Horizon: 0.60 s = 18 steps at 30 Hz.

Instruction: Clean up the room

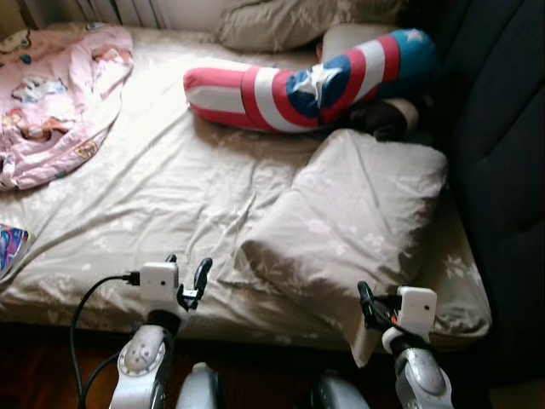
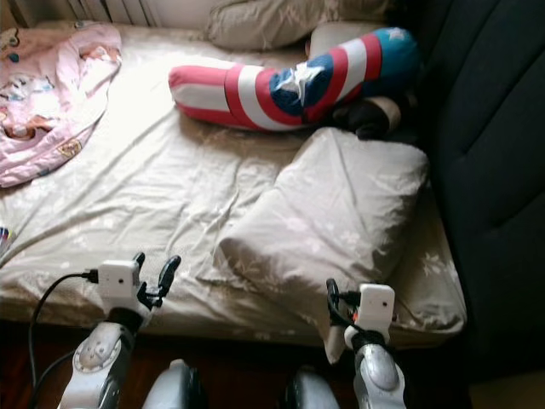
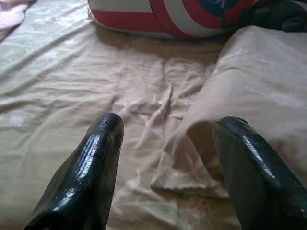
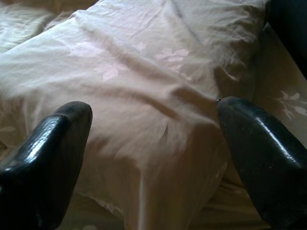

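Note:
A beige flowered pillow (image 1: 349,221) lies askew on the bed's near right, one corner hanging over the front edge. Behind it rests a long red, white and blue star cushion (image 1: 306,85), with a dark object (image 1: 383,119) tucked against it. A pink printed garment (image 1: 51,102) is spread at the far left. My left gripper (image 1: 189,274) is open over the front edge of the sheet, just left of the pillow (image 3: 259,86). My right gripper (image 1: 366,302) is open at the pillow's near corner (image 4: 144,110); its fingers (image 4: 259,148) straddle the fabric without touching.
The bed sheet (image 1: 170,196) is wrinkled in the middle. Another beige pillow (image 1: 289,21) sits at the head. A dark padded headboard (image 1: 502,153) runs along the right. A colourful item (image 1: 10,247) pokes in at the left edge. Dark floor lies below the bed's front.

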{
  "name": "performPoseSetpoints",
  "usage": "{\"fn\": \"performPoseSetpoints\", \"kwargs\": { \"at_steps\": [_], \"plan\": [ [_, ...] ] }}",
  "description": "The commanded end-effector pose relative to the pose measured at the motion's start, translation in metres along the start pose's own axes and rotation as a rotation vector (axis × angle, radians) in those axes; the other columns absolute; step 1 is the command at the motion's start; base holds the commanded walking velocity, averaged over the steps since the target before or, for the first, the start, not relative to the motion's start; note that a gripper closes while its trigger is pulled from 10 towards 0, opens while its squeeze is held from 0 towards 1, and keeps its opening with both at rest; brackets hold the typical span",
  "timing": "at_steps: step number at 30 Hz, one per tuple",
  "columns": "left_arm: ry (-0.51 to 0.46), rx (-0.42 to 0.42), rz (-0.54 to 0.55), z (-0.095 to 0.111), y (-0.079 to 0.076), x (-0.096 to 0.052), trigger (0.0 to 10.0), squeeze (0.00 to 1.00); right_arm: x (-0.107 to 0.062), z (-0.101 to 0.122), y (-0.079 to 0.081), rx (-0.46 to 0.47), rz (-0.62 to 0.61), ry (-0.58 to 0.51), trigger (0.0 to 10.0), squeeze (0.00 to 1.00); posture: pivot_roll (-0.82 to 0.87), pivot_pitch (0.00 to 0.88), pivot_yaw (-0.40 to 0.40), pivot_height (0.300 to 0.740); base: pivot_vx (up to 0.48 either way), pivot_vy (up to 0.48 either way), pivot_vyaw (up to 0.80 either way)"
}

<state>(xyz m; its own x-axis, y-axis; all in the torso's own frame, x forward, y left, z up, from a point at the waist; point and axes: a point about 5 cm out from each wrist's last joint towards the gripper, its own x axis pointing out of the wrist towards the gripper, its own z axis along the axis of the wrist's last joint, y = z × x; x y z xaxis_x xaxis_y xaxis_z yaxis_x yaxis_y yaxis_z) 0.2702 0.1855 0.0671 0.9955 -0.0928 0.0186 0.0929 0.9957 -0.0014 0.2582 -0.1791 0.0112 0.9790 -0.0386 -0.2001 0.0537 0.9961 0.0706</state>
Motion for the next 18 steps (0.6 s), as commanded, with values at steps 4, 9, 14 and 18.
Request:
{"fn": "performPoseSetpoints", "kwargs": {
  "at_steps": [4, 9, 14, 18],
  "plan": [
    [0.029, 0.008, -0.013, -0.0023, -0.0017, -0.0029, 10.0, 0.0, -0.0007, 0.0004, -0.0052, 0.015, -0.013, 0.001, 10.0, 0.0, 0.03, 0.195, -0.054, 0.645, 0.0, 0.0, 0.0],
    [0.046, 0.019, -0.027, -0.0045, -0.0031, -0.0037, 10.0, 0.0, 0.0002, 0.0008, -0.0079, 0.026, -0.028, 0.003, 10.0, 0.0, 0.03, 0.197, -0.054, 0.645, 0.0, 0.0, 0.0],
    [0.047, 0.015, -0.024, -0.0039, -0.0027, -0.004, 10.0, 0.0, 0.0008, 0.0011, -0.009, 0.05, -0.038, 0.003, 10.0, 0.0, 0.03, 0.197, -0.054, 0.645, 0.158, 0.0, 0.0],
    [0.046, 0.017, -0.027, -0.003, -0.0036, -0.0034, 10.0, 0.0, 0.0018, 0.0003, -0.0087, 0.09, -0.05, 0.011, 10.0, 0.0, 0.04, 0.198, -0.051, 0.645, 0.289, 0.0, -0.31]
  ]
}}
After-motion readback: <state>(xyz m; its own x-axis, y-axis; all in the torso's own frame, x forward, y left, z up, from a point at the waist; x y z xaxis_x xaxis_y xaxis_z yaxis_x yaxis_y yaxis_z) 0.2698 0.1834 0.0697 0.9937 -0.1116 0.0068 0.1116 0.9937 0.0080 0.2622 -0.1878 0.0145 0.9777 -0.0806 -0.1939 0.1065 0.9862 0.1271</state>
